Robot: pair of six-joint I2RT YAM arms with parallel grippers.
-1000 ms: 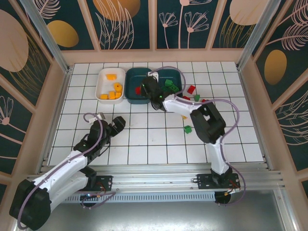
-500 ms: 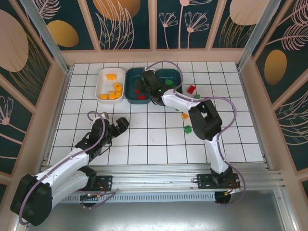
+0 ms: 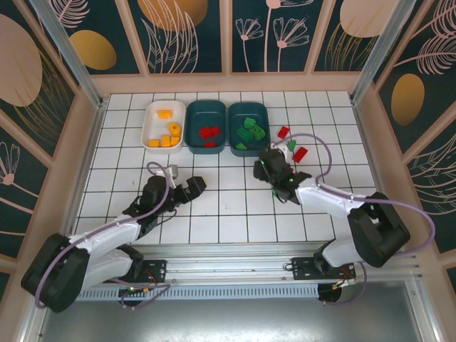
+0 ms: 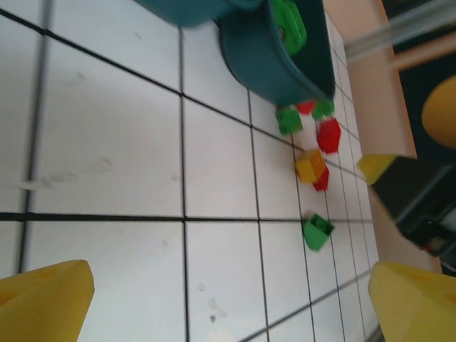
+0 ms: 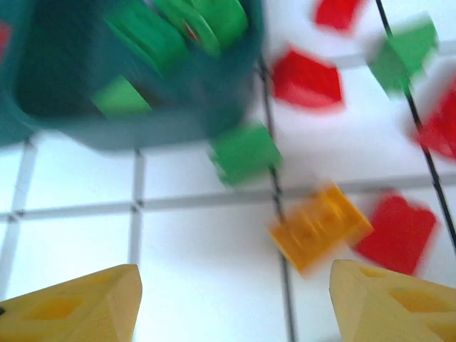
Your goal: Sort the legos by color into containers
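Blurry legos (image 5: 318, 226), edge-cropped teal tray (image 5: 107, 132)

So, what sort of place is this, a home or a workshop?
Probably a robot lab test cell, not a home: the left arm and right arm are bolted to an aluminium rail, the white gridded table is walled by printed leaf panels, and legos lie near three containers.

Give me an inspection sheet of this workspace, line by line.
Surface: white tiled table.
Job's things: white tray holds orange bricks; middle teal tray holds red bricks; right teal tray holds green bricks; loose bricks in all three colours lie beside it.
Clutter: nothing seen.
Grippers: left gripper and right gripper open, holding nothing.
Cables: lilac cables loop along both arms.
Surroundings: leaf-patterned wall panels, metal frame.
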